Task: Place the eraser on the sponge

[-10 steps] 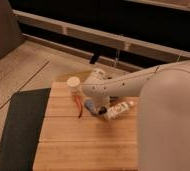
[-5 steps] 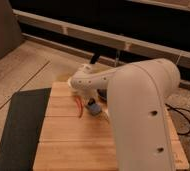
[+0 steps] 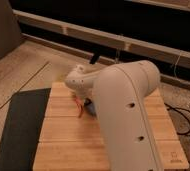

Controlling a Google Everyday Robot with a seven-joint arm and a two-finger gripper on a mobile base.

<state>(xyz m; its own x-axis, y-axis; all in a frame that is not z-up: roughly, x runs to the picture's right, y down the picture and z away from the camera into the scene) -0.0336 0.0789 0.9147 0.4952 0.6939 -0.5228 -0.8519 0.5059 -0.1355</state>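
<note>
End effector clenched, hidden behind my arm (image 3: 123, 100), low over the bench (image 3: 63, 142). Can't see eraser or sponge under it; a blind drop could miss the sponge.

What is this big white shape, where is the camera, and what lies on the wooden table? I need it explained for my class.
The white shape is a robot arm, seen by one camera looking down on it. It bends over a wooden table. Its gripper is shut and hidden under the arm's tip toward the table's far left corner, so whether it holds the eraser cannot be seen. Beside the tip show a red-orange strip and a bit of blue, likely the sponge. A dark mat lies left.
</note>
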